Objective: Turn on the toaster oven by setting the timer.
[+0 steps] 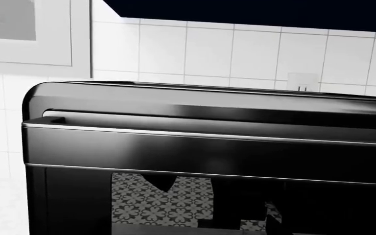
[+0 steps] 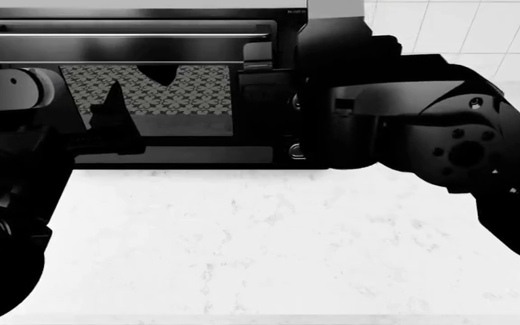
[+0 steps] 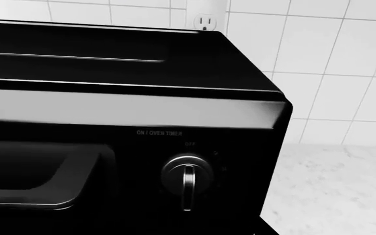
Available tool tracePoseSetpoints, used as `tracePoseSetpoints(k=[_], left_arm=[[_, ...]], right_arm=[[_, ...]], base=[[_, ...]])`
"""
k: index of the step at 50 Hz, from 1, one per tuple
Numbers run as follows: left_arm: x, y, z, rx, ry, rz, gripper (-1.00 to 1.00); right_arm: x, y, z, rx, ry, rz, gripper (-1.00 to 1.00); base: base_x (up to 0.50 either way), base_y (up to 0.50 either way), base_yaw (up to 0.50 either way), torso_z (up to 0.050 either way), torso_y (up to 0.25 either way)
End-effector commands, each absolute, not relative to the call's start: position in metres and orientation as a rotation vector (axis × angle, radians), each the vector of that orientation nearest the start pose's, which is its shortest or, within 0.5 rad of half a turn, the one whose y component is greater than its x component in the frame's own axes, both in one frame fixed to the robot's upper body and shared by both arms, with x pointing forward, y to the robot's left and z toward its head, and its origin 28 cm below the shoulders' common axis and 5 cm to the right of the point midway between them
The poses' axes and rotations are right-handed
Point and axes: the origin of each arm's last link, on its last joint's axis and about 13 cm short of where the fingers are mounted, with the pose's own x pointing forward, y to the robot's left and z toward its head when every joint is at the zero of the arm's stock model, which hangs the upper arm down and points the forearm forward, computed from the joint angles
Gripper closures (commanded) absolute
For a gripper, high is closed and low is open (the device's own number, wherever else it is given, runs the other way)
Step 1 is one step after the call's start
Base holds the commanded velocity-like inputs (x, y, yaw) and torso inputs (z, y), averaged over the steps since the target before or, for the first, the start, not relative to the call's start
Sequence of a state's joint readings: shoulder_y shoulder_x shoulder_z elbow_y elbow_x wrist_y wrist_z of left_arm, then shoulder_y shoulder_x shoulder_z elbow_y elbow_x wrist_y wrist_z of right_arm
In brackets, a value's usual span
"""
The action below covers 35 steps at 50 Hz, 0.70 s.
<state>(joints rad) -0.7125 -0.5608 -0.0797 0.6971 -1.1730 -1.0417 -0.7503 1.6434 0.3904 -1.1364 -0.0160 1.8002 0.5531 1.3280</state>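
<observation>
The black toaster oven [image 2: 152, 47] stands at the back of the counter, with its bar handle above a glass door showing patterned mesh [image 2: 197, 95]. In the right wrist view the oven [image 3: 109, 63] takes up the left and middle. The timer [image 3: 186, 177] sits close ahead under the words "ON / OVEN TIMER", with its silver pointer hanging straight down. My right gripper [image 2: 283, 88] is up against the knob column and hides the timer in the head view; its jaws do not show. My left gripper [image 2: 116, 118] is a dark shape in front of the door. The left wrist view shows the oven's top left corner [image 1: 207, 152].
White marble counter [image 2: 242, 237] lies in front of the oven. White tiled wall behind, with an outlet [image 3: 204, 22] above the oven's right end. A white cabinet [image 1: 25, 29] and a dark hood [image 1: 253, 10] hang above. A lower knob [image 2: 294, 150] peeks out beside my right arm.
</observation>
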Motion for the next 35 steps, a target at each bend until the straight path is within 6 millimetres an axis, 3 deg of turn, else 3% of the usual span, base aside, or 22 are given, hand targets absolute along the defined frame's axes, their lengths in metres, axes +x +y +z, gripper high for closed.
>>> tracePoseSetpoints(k=[1, 35], left_arm=[[0.2217, 0.2475, 0.2571, -0.057, -0.19, 0.014, -1.0], [0.222, 0.2477, 0.257, -0.059, -0.189, 0.017, -1.0]], right_arm=[[0.2862, -0.0045, 0.3322, -0.056, 0.152, -0.028, -1.0], [0.2925, -0.0041, 0.3332, -0.058, 0.15, -0.035, -1.0]], base=[[0.0, 0.0, 0.0, 0.0, 0.0], [0.0, 0.0, 0.0, 0.0, 0.0]])
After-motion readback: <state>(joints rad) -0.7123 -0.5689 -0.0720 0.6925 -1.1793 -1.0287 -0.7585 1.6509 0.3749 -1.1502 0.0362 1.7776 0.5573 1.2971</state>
